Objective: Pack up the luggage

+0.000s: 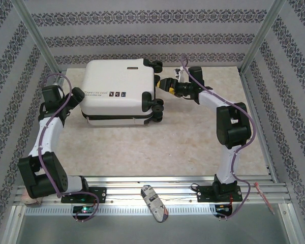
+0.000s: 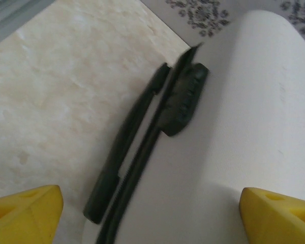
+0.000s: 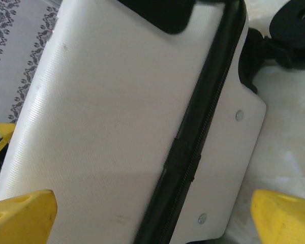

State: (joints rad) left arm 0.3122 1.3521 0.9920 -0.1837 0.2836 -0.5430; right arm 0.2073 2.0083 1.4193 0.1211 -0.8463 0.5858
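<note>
Toward the back left of the beige table (image 1: 193, 147), the luggage (image 1: 117, 89) lies flat and closed. Its white shell faces up, small black marks (image 1: 117, 93) are printed near the front edge, and the black zipper band (image 1: 117, 118) runs along its side. Black wheels (image 1: 155, 104) stick out at its right end, one pair nearer and one pair farther back. The left gripper (image 1: 77, 96) is at the left end of the case. In the left wrist view its yellow fingertips (image 2: 25, 213) are spread wide and released, with the white shell and the black handle (image 2: 127, 147) lying between them. That view is blurred, and I cannot tell whether either tip touches the case. The right gripper (image 1: 164, 84) is at the right end, between the two wheel pairs. In the right wrist view its yellow fingertips (image 3: 20, 216) also stand far apart and clamp nothing. The shell and zipper band run up between them, two small metal rivets (image 3: 239, 116) show on the shell beside the band, and one wheel is at the top right corner. On the metal rail (image 1: 122, 195) at the near edge, a small patterned object (image 1: 155, 203) lies between the two arm bases, well apart from the case.
</note>
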